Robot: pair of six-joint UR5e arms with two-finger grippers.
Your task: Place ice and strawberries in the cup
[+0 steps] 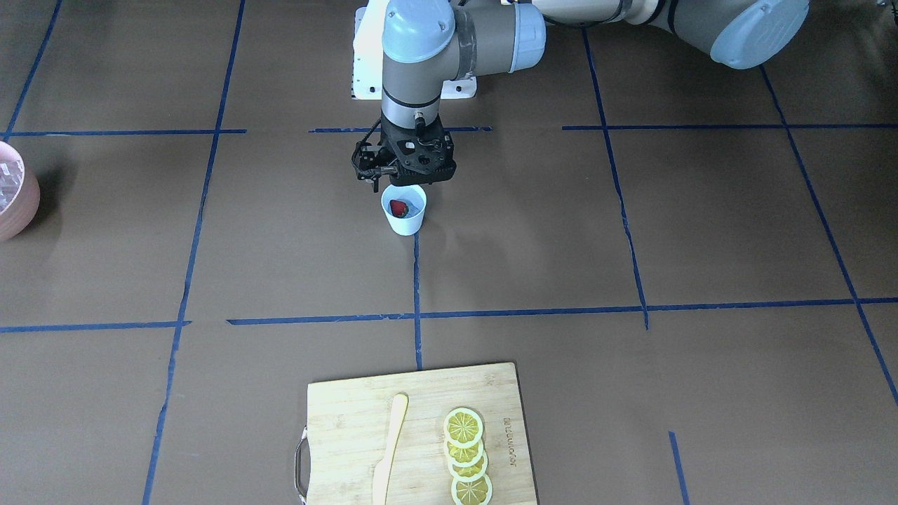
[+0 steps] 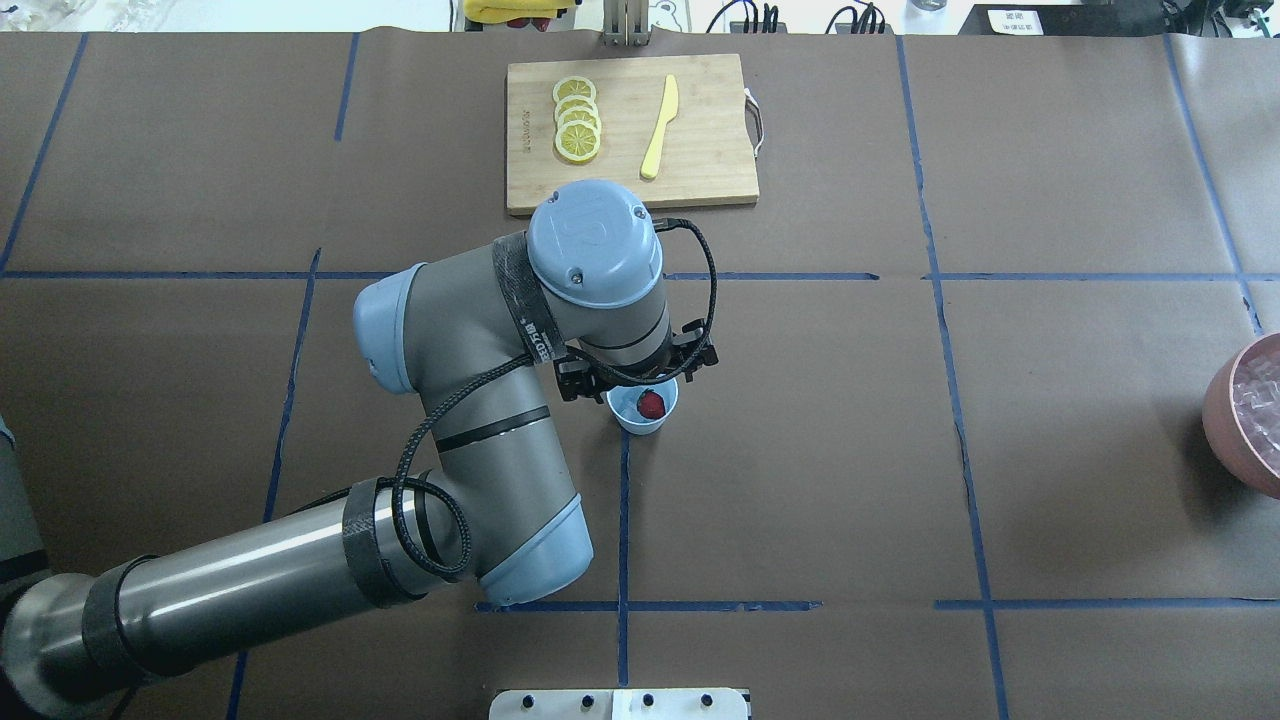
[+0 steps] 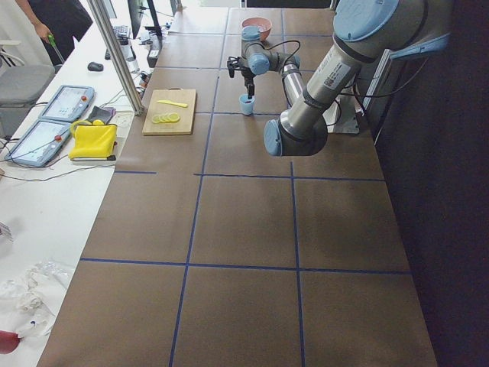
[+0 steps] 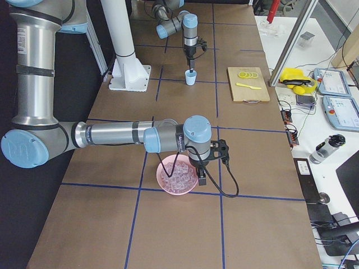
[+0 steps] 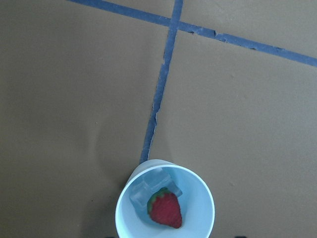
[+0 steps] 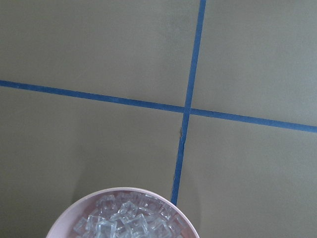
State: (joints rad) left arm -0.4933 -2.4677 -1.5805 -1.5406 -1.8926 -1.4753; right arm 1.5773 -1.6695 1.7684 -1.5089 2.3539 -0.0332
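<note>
The pale blue cup (image 1: pixel 405 219) stands near the middle of the table, also in the overhead view (image 2: pixel 632 420). In the left wrist view the cup (image 5: pixel 198 201) holds a red strawberry (image 5: pixel 166 210) and a clear ice cube (image 5: pixel 143 191). My left gripper (image 1: pixel 401 181) hangs just above the cup's mouth, open and empty. The pink bowl (image 4: pixel 168 188) holds many ice cubes (image 6: pixel 124 220). My right gripper (image 4: pixel 201 178) hovers well above the bowl. It shows only in the exterior right view, so I cannot tell if it is open or shut.
A wooden cutting board (image 1: pixel 351 414) lies at the table's far side, with several lemon slices (image 1: pixel 464 428) and a yellow knife (image 1: pixel 389 449) on it. The pink bowl sits at the table's right end in the overhead view (image 2: pixel 1235 420). The left arm's elbow (image 2: pixel 480 440) overhangs the table beside the cup.
</note>
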